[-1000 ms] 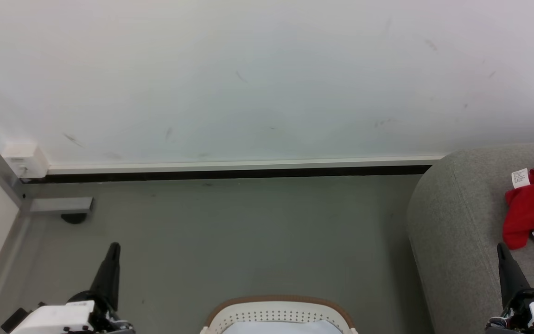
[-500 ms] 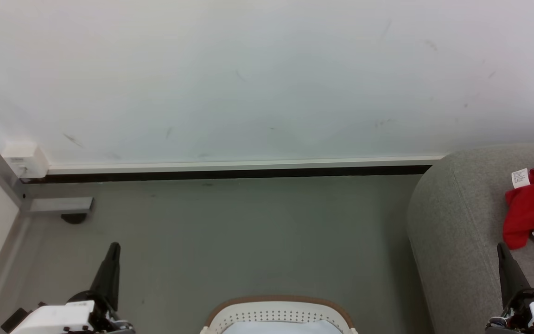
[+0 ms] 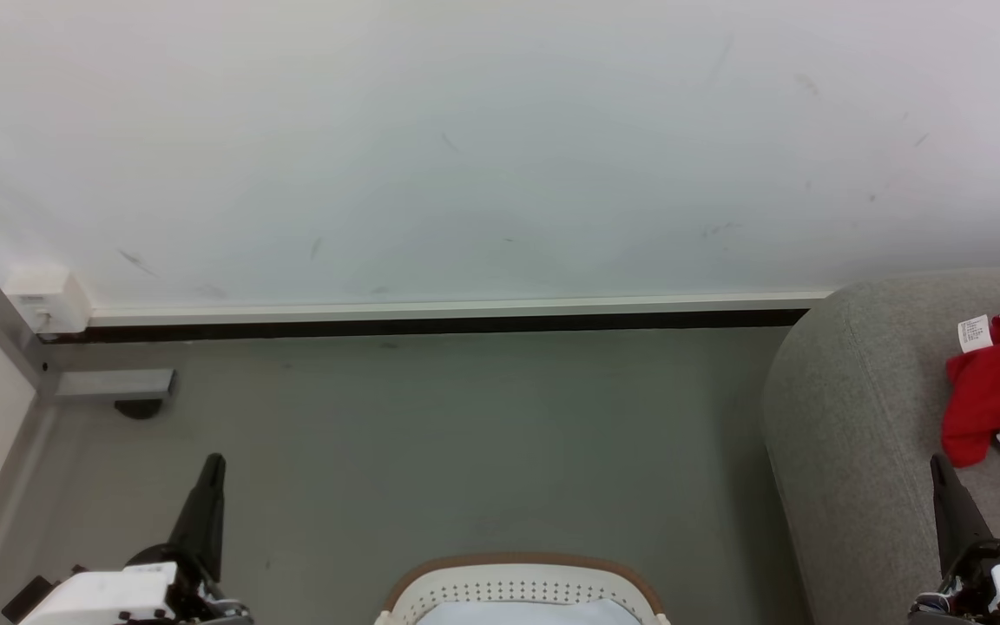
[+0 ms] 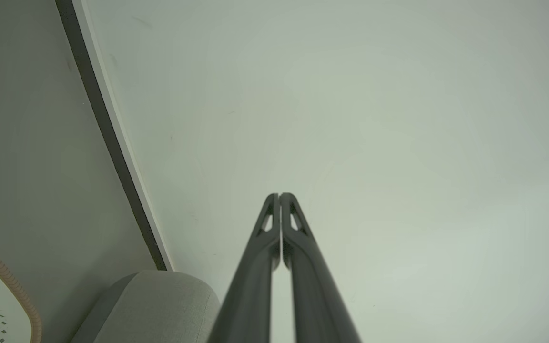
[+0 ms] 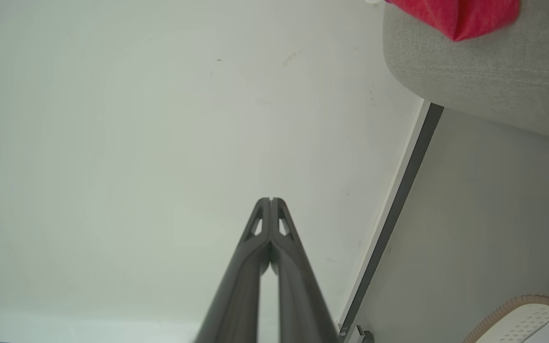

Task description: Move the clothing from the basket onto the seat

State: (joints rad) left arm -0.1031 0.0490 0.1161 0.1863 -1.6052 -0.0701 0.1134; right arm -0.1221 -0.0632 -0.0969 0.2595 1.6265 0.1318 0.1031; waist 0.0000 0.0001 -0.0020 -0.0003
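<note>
Clothing (image 3: 996,392) cut by right edge; basket (image 3: 521,591) by bottom edge.

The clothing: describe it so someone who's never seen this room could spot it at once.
Find the big light grey seat at the right of the head view. The clothing lies crumpled on it. It alone is bright red, with white trim and a small white label.
</note>
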